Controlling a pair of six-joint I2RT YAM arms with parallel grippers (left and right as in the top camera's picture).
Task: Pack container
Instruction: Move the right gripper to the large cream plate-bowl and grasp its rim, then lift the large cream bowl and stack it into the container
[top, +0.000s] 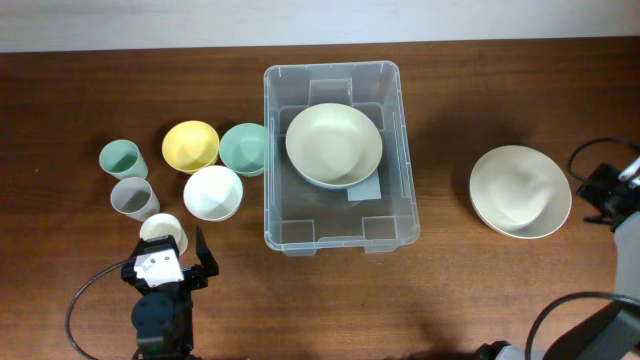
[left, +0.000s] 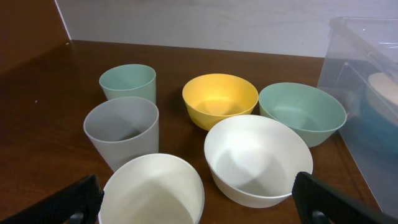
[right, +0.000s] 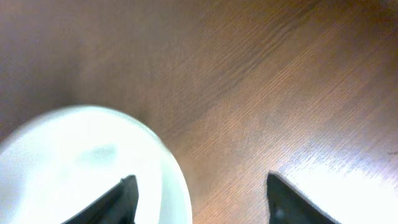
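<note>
The clear plastic container (top: 271, 190) stands mid-table with a large cream bowl (top: 333, 145) inside; its wall shows at the right of the left wrist view (left: 364, 68). My left gripper (top: 168, 258) is open, its fingers (left: 199, 202) either side of a white cup (left: 152, 190) without touching it. My right gripper (top: 598, 190) is open at the right rim of a large white bowl (top: 520, 190). In the right wrist view its fingers (right: 202, 199) straddle that bowl's rim (right: 81, 155), with nothing gripped.
Left of the container stand a green cup (top: 122, 158), a grey cup (top: 133, 197), a yellow bowl (top: 190, 146), a green bowl (top: 244, 148) and a white bowl (top: 213, 192). Cables loop at the front corners.
</note>
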